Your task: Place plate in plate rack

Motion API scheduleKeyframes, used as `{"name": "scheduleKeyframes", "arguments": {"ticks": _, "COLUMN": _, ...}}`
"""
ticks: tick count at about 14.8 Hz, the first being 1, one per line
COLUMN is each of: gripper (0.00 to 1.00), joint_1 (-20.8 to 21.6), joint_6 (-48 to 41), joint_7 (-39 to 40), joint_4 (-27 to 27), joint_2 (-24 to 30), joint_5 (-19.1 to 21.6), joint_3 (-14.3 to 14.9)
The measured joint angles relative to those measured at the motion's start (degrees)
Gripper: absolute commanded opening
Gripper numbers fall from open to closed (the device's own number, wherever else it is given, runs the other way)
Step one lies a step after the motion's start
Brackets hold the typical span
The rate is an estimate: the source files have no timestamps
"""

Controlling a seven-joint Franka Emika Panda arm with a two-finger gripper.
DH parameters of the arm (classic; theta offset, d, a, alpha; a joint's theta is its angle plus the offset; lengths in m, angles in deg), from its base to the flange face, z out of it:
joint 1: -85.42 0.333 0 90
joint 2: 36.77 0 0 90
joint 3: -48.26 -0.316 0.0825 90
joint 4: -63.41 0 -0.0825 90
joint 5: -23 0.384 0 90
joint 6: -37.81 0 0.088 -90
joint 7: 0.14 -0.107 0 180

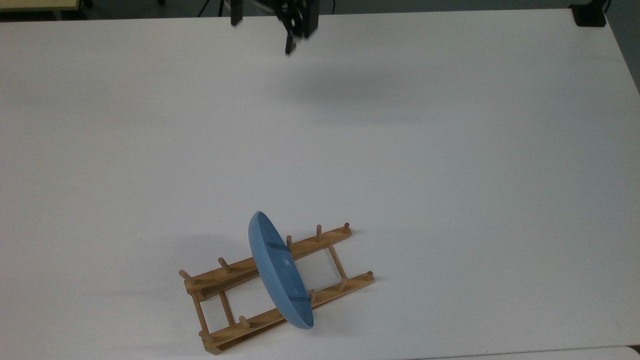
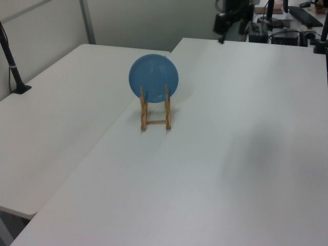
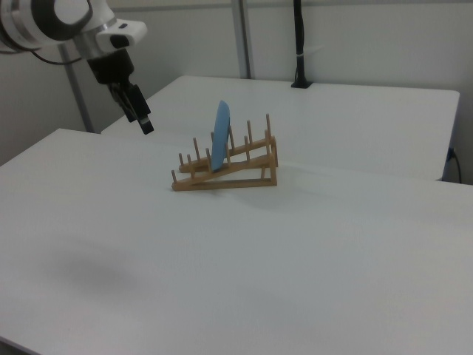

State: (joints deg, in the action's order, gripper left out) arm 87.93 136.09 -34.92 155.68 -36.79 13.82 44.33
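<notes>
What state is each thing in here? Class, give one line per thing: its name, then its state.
Round light-blue plate: standing on edge in the rack, between pegs, leaning slightly, held by nothing.
Light-brown wooden plate rack: resting on the table, holding one plate, other slots free.
Black two-finger gripper: open, holding nothing, raised well clear of the rack.
White table: bearing the rack.

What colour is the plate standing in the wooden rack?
Plain light blue, no pattern. The plate shows best face-on in the left view.
</notes>
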Motion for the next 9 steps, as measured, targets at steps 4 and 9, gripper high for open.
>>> {"name": "scheduleKeyframes", "arguments": {"ticks": 4, "gripper": 1.00, "joint_1": -3.9, "joint_6": -1.6, "joint_7": 15.3, "joint_4": 0.5, "joint_2": 1.5, "joint_5": 4.1, "joint_3": 0.1}}
{"name": "scheduleKeyframes", "arguments": {"ticks": 9, "gripper": 1.00, "joint_1": -8.5, "joint_6": -1.6, "joint_7": 36.7, "joint_4": 0.7, "joint_2": 1.9, "joint_5": 7.5, "joint_3": 0.9}}
